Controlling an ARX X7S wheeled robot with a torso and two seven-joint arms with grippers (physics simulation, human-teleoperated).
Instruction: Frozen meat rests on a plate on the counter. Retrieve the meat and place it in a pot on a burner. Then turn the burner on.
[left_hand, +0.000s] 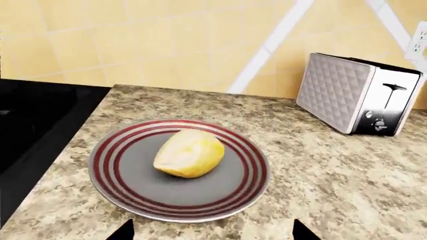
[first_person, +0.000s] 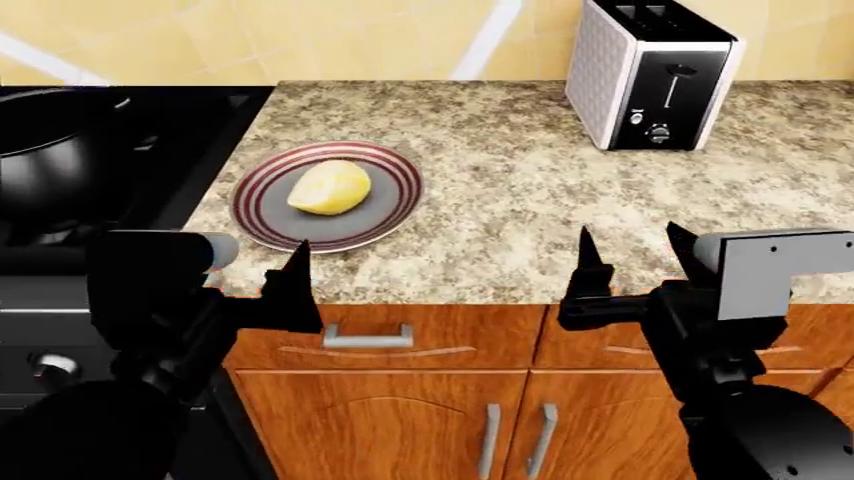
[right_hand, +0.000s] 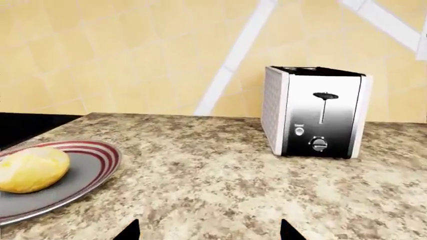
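The pale yellow meat (first_person: 330, 187) lies in the middle of the grey, red-ringed plate (first_person: 274, 222) on the granite counter (first_person: 534, 210), close to the stove. In the left wrist view the meat (left_hand: 189, 153) and plate (left_hand: 133, 195) sit just ahead of my left gripper (left_hand: 213, 234), which is open and empty. My left gripper (first_person: 254, 265) hovers by the counter's front edge, short of the plate. My right gripper (first_person: 631, 245) is open and empty, further right along that edge. The dark pot (first_person: 47, 150) stands on the stove at far left. The right wrist view catches the meat (right_hand: 32, 169) and my right gripper (right_hand: 210, 234).
A silver toaster (first_person: 654, 75) stands at the back right of the counter against the tiled wall. The black cooktop (first_person: 174, 130) adjoins the counter on the left, with a knob (first_person: 51, 365) on its front. Wooden cabinets (first_person: 400, 410) with silver handles lie below.
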